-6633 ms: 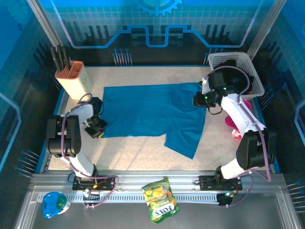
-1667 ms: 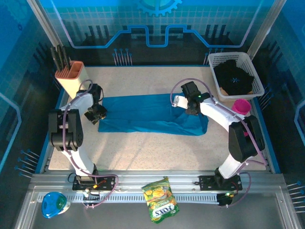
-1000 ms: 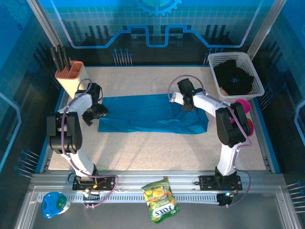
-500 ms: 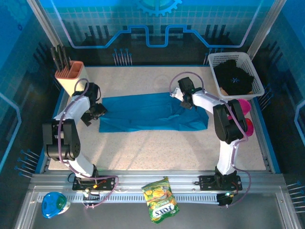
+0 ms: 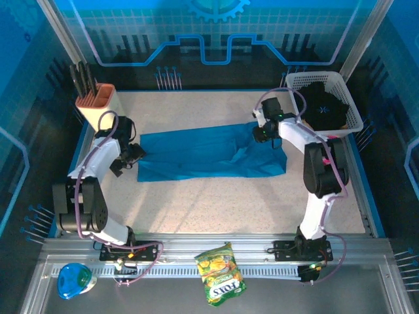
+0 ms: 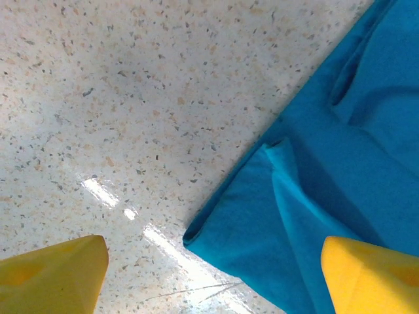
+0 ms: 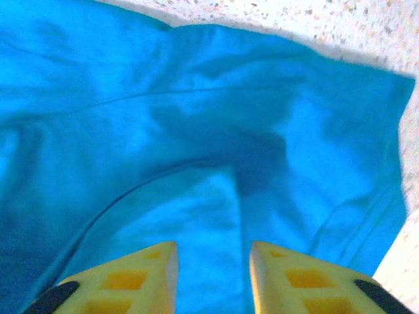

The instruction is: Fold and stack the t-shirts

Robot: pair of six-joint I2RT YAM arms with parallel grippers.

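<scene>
The only readable lettering is white print that looks like "FOXS", on the green and yellow snack bag [image 5: 219,273] lying on the near rail, centre.

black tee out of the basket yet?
No, the black t-shirt lies bunched inside the white basket at the far right.

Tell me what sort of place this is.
Probably a robot lab workcell: white robot arms bolted to a grey aluminium rail, blue printed wall panels around a speckled tabletop, a teal-blue fabric t-shirt.
</scene>
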